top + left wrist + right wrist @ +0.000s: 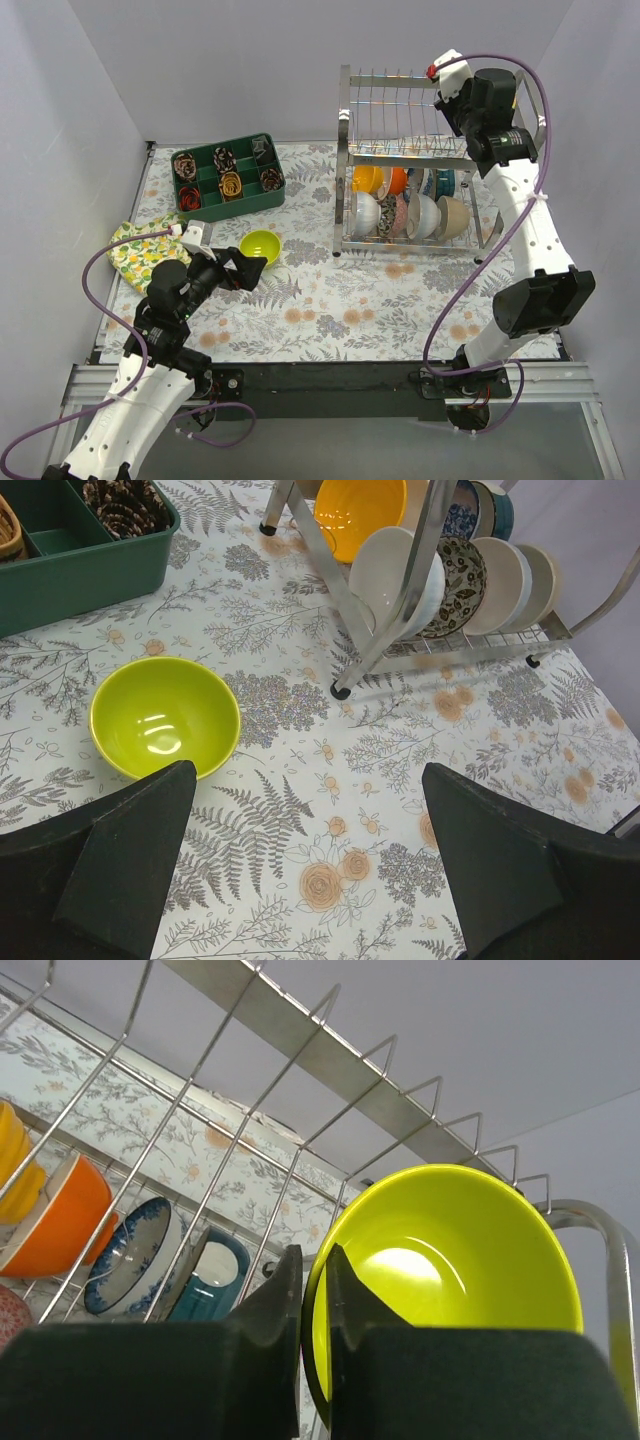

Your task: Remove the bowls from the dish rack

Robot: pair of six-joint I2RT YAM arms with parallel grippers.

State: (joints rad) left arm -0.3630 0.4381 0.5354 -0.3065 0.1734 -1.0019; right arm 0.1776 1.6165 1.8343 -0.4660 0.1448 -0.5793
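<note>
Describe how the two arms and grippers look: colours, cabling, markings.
The left arm and right arm have white links with black joint housings. A purple cable loops along each. The left gripper and right gripper have black, wedge-shaped fingers. A small red part sits by the right wrist.

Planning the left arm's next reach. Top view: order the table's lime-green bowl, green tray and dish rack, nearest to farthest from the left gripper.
1. lime-green bowl, just past the left gripper.
2. green tray, back left.
3. dish rack, far right.
</note>
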